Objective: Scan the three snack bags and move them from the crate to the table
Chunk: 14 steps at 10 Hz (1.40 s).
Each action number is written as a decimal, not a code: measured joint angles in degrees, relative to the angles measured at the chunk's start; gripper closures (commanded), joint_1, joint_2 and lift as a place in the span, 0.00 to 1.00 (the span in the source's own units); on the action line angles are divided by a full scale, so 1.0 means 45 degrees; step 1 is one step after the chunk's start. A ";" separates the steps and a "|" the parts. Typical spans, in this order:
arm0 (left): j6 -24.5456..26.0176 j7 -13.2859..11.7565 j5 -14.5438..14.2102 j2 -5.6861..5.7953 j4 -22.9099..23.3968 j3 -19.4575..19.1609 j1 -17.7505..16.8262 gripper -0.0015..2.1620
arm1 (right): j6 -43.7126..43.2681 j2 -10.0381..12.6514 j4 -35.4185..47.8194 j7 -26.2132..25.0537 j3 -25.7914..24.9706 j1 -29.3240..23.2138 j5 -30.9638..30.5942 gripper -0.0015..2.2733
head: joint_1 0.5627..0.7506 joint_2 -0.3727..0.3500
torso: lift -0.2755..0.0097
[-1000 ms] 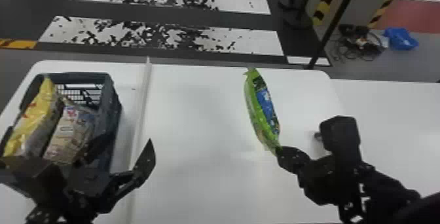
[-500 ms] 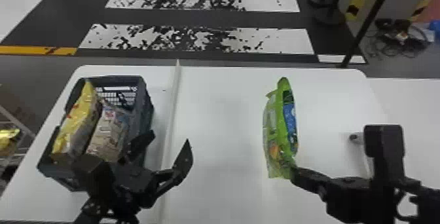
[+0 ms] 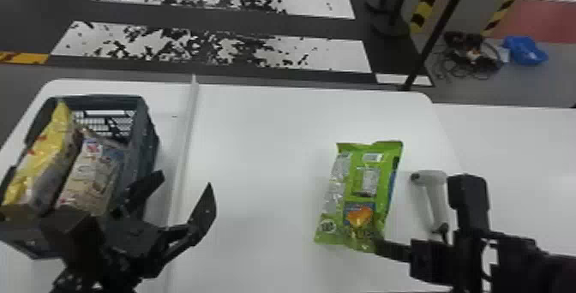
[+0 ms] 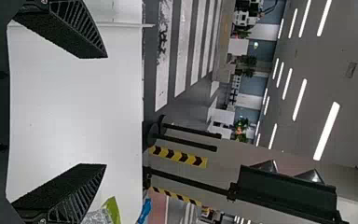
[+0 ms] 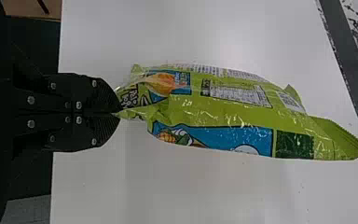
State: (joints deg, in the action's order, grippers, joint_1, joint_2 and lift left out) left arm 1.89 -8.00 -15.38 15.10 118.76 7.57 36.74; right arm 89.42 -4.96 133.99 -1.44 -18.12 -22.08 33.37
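The head view looks forward and down from above the robot's side of the green snack bag [image 3: 364, 185], far enough back to take in the bag, the tabletop [image 3: 257, 163] around it and the white-striped floor [image 3: 240, 48] beyond. The left wrist view looks from behind the left pincer [image 3: 186, 179], left of the bag, at a shallow slant past it to the striped floor and up to the ceiling lights [image 4: 326, 130]; it catches 1 corner of the bag at its border. The right wrist view sits nearest the bag, looking steeply down from behind the right pincer [image 3: 379, 246], along the bag from its gripped end. The head and left wrist views share the yellow-black posts [image 3: 428, 1] beyond the bag; all 3 share the bag, tabletop and striped floor.
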 measured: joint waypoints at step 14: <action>-0.0007 0.0198 0.0138 -0.0006 0.0285 -0.0045 -0.0028 0.01 | -0.5039 -0.0280 -0.0193 0.3471 0.2249 -0.0941 -0.2041 0.99 | 0.70 0.46 | 0.75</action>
State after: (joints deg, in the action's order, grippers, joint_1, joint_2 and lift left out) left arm 1.86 -7.11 -14.76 15.08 120.05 7.36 36.61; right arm 66.75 -6.22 133.12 14.18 -8.00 -26.32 24.19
